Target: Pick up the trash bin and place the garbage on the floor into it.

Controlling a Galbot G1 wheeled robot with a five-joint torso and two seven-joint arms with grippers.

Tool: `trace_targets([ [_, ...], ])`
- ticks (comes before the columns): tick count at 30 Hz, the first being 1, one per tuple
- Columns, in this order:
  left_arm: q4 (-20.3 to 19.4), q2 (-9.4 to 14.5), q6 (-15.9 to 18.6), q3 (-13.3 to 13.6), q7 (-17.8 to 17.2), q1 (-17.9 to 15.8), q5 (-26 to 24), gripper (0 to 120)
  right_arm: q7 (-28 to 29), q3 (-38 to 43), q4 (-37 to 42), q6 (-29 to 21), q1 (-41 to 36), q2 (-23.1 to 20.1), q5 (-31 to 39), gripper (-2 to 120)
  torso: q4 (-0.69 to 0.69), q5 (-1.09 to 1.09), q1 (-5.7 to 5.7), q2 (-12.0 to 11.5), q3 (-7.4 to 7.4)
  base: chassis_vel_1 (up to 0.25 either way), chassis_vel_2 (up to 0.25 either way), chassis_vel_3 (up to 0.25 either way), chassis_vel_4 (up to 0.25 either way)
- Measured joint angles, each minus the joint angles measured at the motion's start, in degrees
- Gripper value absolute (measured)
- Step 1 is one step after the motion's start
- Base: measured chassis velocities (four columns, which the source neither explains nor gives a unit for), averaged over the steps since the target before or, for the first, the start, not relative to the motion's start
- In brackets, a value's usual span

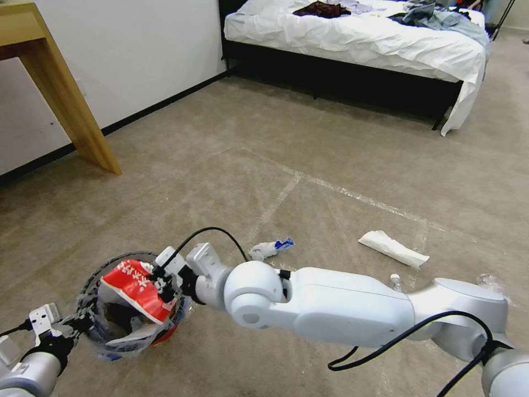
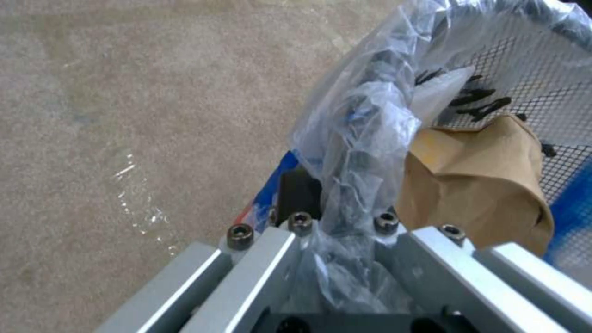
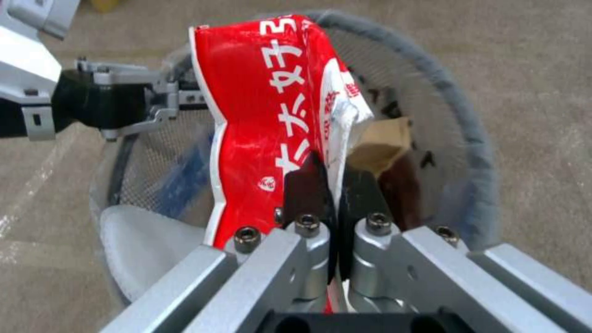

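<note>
My left gripper is shut on the rim of the trash bin, pinching its clear bag and holding it low at the left. The bin's rim rings a brown paper bag and a white slipper. My right gripper is shut on a red wrapper just above the bin's mouth. On the floor lie a white paper wad with blue, a white slipper, a small bottle and clear wrap.
A wooden table leg stands at the left by the white wall. A bed with clothes on it fills the far side. Tape lines cross the open carpet between.
</note>
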Motion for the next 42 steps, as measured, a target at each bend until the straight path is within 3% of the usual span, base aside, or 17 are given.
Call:
trace_targets([
  [20,0.23,-0.66,-0.07,0.25,0.14,-0.34,0.0,1,0.34,-4.82,-7.28,-0.95,1.89,4.85,-2.15,0,0.0,0.01,0.0,0.0,0.0,0.0,0.0,0.0,0.0],
  [42,1.58,-0.91,-0.24,1.1,0.61,-0.97,1.0,1,-0.76,-5.83,-14.34,-1.18,1.79,6.61,-4.38,0,0.0,0.01,0.0,0.0,0.0,0.0,0.0,0.0,0.0],
])
